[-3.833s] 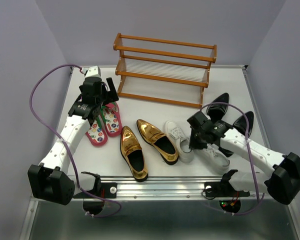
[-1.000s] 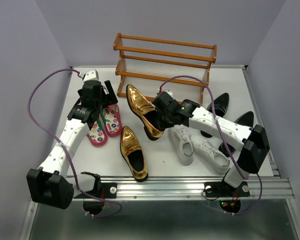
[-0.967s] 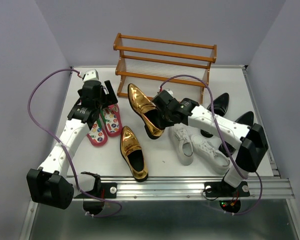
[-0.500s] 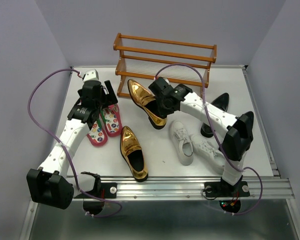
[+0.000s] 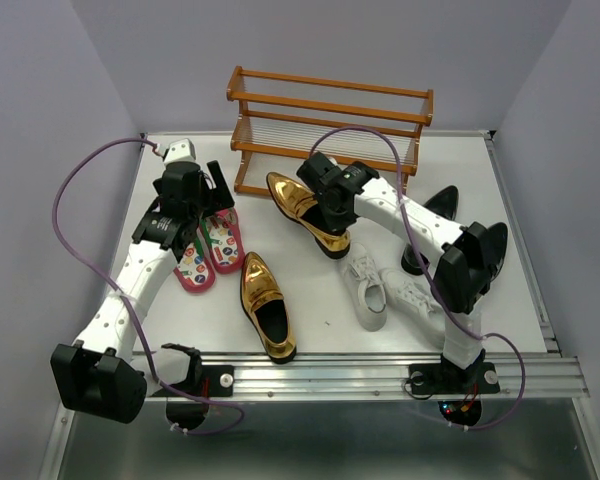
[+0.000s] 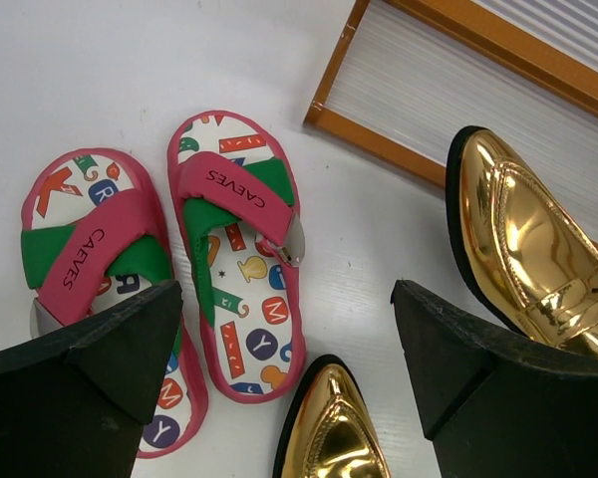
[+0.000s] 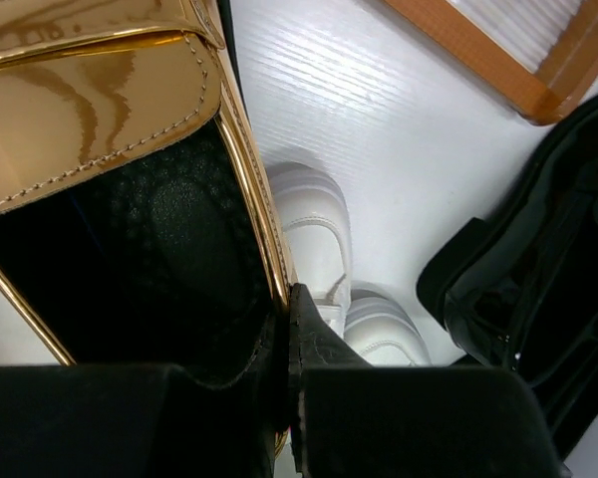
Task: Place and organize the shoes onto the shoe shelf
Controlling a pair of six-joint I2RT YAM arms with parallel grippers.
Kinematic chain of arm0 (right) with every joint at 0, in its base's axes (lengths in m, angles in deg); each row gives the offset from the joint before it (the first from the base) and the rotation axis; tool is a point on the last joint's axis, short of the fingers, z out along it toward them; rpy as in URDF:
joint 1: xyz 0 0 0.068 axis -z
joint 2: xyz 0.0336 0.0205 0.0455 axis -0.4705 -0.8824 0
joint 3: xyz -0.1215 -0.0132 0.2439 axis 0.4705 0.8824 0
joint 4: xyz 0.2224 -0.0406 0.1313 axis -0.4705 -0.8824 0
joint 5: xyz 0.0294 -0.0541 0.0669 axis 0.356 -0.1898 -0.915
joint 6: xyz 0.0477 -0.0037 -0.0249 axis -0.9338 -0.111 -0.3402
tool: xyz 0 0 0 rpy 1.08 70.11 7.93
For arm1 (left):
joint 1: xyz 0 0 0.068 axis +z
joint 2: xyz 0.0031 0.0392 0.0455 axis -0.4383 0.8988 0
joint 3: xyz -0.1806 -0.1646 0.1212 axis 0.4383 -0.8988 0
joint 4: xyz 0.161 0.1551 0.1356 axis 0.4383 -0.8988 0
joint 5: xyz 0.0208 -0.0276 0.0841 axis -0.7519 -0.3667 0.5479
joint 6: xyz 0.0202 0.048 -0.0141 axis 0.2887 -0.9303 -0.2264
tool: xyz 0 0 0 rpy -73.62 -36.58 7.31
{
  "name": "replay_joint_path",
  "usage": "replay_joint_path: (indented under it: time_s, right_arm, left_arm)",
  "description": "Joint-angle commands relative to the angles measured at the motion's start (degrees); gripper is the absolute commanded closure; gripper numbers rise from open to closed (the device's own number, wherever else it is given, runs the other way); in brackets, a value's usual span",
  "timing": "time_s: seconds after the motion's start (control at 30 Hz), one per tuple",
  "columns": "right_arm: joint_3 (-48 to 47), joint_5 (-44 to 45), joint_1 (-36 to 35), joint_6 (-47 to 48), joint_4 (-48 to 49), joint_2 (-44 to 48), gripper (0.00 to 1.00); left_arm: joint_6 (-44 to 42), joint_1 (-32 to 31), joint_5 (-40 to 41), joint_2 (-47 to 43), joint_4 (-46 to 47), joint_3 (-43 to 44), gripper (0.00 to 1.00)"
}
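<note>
Fingers (image 7: 314,349) of our right gripper (image 5: 332,212) are clamped on the side wall of one gold loafer (image 5: 292,195). One finger sits inside against the black insole and the other outside. Our right wrist view shows them pressed together on the gold rim with no gap. We hold this loafer just in front of the shelf (image 5: 280,101), its toe toward the left end of the lower tier and its heel toward our bases. Whether its sole touches the table (image 5: 480,170) we cannot tell.

Our left gripper (image 6: 284,299) is spread wide and grasps nothing. It hovers over the flip-flops (image 6: 234,249), which lie side by side on the table to the left of the shelf. Their footbeds face up and pink-red straps cross them.

The second loafer (image 5: 267,305) lies flat on the table near our bases, toe pointing away from us. Its gold tip shows between our left fingers in the wrist view. The sneakers (image 5: 368,290) lie to its right, next to each other, close to the held loafer's heel. The boots (image 5: 442,203) lie on the right side of the table, partly hidden behind our right arm. In the right wrist view one boot sits just beside the sneakers, near the shelf's corner.
</note>
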Motion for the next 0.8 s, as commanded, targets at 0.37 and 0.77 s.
replay_joint_path:
  time_s: [0.37,0.77]
  right_arm:
    - [-6.50,3.85,2.57,-2.29,0.82,-0.29,0.99]
    - [-18.54,1.22,3.71,-13.01,-1.03,-9.96,0.99]
  left_arm:
    - [-1.03,-0.26,1.37,-2.61,-0.28,-0.41,0.01]
    - [-1.55,-0.17,2.08,-3.22,-0.81,-0.32,0.01]
